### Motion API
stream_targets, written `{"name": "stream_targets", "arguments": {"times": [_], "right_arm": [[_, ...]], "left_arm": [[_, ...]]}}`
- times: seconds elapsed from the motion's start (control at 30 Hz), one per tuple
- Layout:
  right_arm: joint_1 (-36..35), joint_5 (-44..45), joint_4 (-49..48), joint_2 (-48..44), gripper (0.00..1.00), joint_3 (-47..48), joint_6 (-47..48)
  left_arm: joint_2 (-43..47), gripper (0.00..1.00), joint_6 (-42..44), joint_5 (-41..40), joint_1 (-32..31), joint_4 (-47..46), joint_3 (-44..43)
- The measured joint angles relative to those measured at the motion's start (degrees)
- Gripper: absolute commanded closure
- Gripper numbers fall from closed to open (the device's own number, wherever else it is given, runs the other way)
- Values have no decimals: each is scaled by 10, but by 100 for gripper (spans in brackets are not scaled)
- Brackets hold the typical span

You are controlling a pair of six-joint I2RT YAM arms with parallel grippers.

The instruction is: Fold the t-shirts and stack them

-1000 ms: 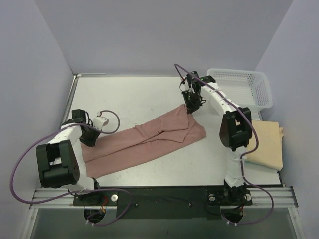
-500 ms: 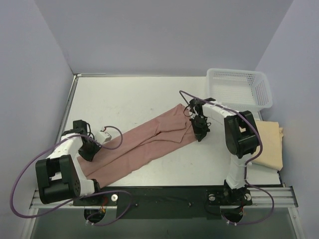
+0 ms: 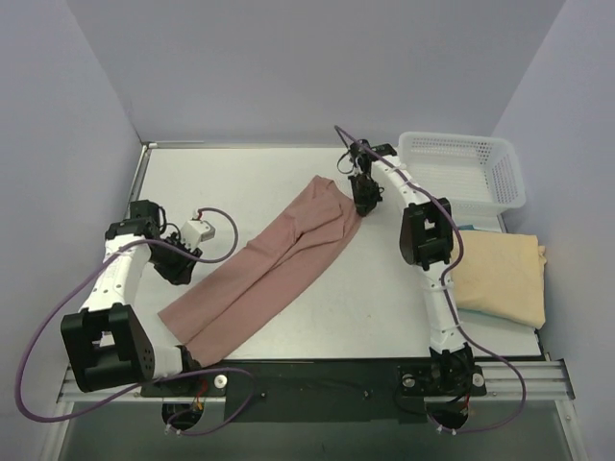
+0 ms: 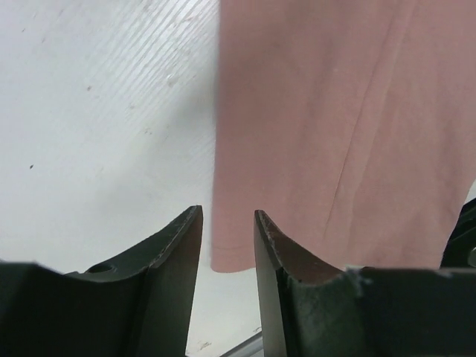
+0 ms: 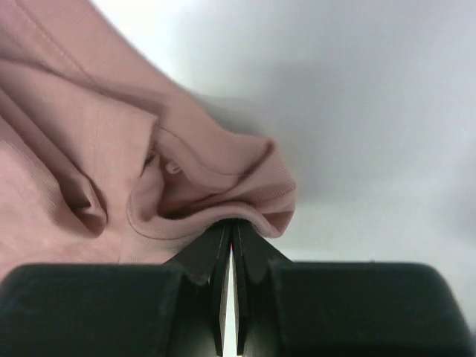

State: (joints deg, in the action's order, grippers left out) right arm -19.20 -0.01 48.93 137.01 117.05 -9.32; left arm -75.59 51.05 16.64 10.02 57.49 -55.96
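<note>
Top external view is showing the pink t-shirt [image 3: 279,274] lying diagonally on the bench [image 3: 221,182], from near-left edge toward far middle, the tan t-shirt [image 3: 504,279] resting at the right edge. Right wrist view alone is revealing the right gripper [image 5: 230,227] closed on a bunched ribbed hem. The left gripper [image 4: 227,216] is standing parted, empty, beside the cloth. Judgement: light, limp fabric; corners and hems are offering purchase.

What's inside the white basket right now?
Nothing shows inside the basket, only its bare mesh floor. The near wall hides a strip of floor along it.
</note>
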Motion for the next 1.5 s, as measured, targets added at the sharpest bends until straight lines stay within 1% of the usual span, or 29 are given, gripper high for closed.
{"name": "stream_targets", "arguments": {"times": [0.07,0.1,0.13,0.2,0.3,0.33,0.37,0.43,0.47,0.5,0.63,0.7,0.83,0.93,0.97,1.03,1.07,1.1,1.13,1.17,1.2,1.23,1.3,1.37,1.4,1.43,1.5], "right_arm": [[9,-17,2,71,100,134,-16],[14,-28,-4,99,100,186,-27],[21,-39,-11,121,100,222,-41],[36,-64,-30,137,100,247,-68],[59,-93,-73,133,100,228,-89],[66,-103,-85,131,98,222,-90],[71,-112,-92,130,91,217,-91],[79,-130,-110,116,82,195,-92],[80,-134,-120,102,80,175,-92],[79,-137,-129,80,75,145,-91],[66,-139,-145,-2,62,63,-108],[62,-139,-151,-24,60,54,-120],[54,-128,-163,-24,55,48,-144],[55,-112,-161,-7,55,44,-162],[57,-109,-161,2,55,44,-166],[60,-107,-160,24,59,49,-178],[61,-109,-159,37,68,55,-183],[63,-114,-156,49,72,68,-192],[65,-116,-160,53,83,80,-197],[66,-120,-161,58,88,90,-202],[69,-125,-162,66,97,104,-209],[72,-130,-163,76,100,115,-217],[80,-144,-170,93,100,127,-237],[87,-161,-186,99,100,131,-254],[91,-169,-197,101,100,132,-259],[93,-175,-209,106,100,134,-265],[97,-186,-233,120,100,153,-272]], "left_arm": [[-4,56,-12,19,-12,1,0],[-8,56,-21,25,-18,0,0],[-13,56,-30,31,-24,-3,0],[-23,56,-47,36,-33,-10,0],[-38,56,-72,37,-39,-25,0],[-42,56,-78,37,-40,-31,0],[-45,56,-84,35,-40,-36,0],[-50,56,-90,30,-39,-46,1],[-51,55,-91,26,-39,-53,5],[-51,55,-92,21,-39,-60,12],[-51,53,-83,-3,-39,-79,58],[-51,53,-76,-19,-39,-82,85],[-51,53,-61,-42,-40,-83,120],[-47,57,-53,-51,-41,-84,137],[-45,58,-51,-53,-43,-84,142],[-42,58,-49,-53,-50,-83,148],[-39,58,-49,-50,-56,-82,150],[-35,58,-49,-47,-63,-81,152],[-31,58,-49,-42,-70,-80,154],[-27,58,-49,-38,-81,-80,158],[-23,58,-50,-34,-94,-80,161],[-18,57,-52,-28,-108,-79,166],[-5,53,-56,-19,-130,-76,175],[21,46,-52,-5,-136,-67,183],[41,37,-39,6,-136,-60,185],[64,32,-20,19,-136,-52,186],[111,28,30,50,-137,-36,185]]}}
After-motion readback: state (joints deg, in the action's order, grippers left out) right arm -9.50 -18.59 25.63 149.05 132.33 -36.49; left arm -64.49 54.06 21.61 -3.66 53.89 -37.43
